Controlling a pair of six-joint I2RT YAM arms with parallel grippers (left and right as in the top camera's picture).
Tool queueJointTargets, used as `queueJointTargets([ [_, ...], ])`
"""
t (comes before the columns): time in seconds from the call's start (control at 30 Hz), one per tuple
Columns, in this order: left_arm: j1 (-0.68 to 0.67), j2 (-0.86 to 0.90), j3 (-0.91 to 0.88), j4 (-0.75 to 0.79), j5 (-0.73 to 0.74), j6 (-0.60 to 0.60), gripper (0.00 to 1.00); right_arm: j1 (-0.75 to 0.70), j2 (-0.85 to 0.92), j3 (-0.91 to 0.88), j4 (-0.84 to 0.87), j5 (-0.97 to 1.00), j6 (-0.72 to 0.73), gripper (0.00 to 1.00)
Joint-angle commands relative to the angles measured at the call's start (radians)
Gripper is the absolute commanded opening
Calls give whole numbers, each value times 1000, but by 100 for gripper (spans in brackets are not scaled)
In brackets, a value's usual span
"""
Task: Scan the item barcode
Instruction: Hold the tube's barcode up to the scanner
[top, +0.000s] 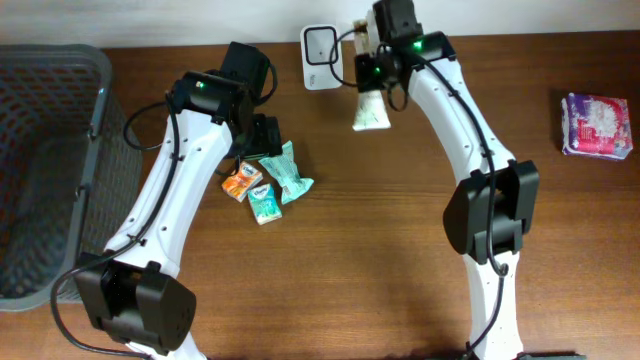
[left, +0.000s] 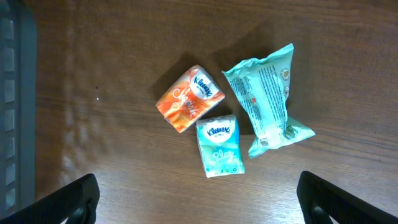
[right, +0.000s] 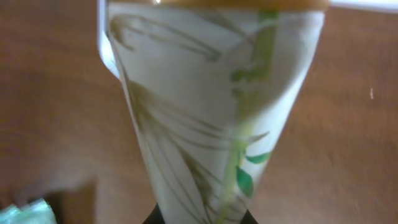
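Right tool (top: 368, 86) clamping white tube (top: 370, 115) (bamboo print), near scanner (top: 320, 45)

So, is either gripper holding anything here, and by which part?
The right gripper is shut on the white leaf-print pack, pinching it around its middle. The left gripper is open and holds nothing.

We read "Kleenex" twice, both ahead of the left gripper's (left: 199, 202) spread jaws: once on the orange pack (left: 189, 98), once on the teal pack (left: 219, 146) nearer the jaws. The green pouch (left: 266, 99) beside them carries print too fine to read. The white tube (right: 211, 112) between the right gripper's (top: 368, 82) jaws shows only leaves.
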Motion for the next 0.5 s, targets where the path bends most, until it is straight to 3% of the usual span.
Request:
queueJointTargets([
  [0.0,-2,-21,11,-1,3,12,99,27,-15,21,114,-43,44,4],
  [0.23,-2,-21,11,-1,3,12,99,74,101,20,505,-49,113,5],
  [0.47,-2,-21,11,0,3,12,99,71,193,19,472,-51,183,4],
])
